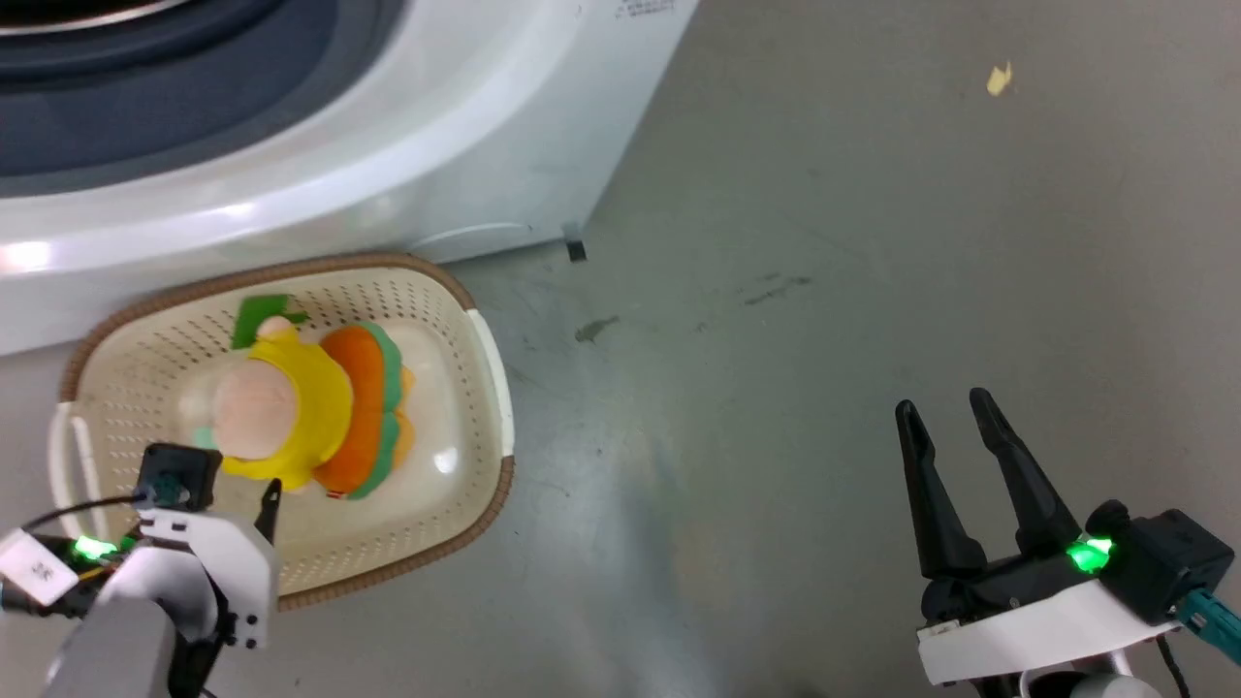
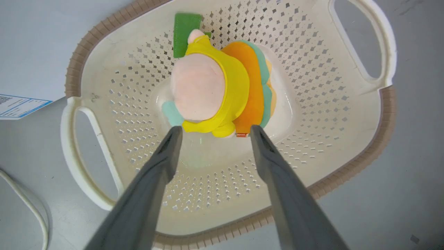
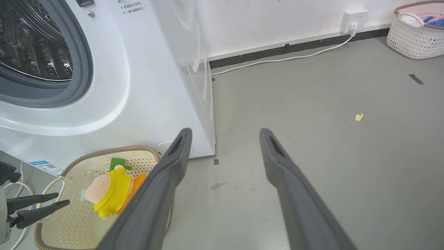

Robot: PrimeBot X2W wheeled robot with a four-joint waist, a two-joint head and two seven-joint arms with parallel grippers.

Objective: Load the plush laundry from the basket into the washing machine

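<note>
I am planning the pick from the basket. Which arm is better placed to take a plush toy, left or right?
Left. The left gripper is open above the basket, pointing down at the plush laundry inside it. The right gripper, also open, is over bare floor, far from the basket.

2 plush laundry [image 1: 301, 402] items, 1 washing machine [image 1: 456, 116], 1 cream basket [image 1: 131, 373], 1 white basket [image 3: 412, 41]

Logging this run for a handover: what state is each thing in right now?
washing machine: port uncovered, drum visible.
basket: on the floor beside the washing machine.
plush laundry: lying in the basket, ungripped.
left tool: open, poised over the plush laundry.
right tool: open, empty, above the floor.
</note>
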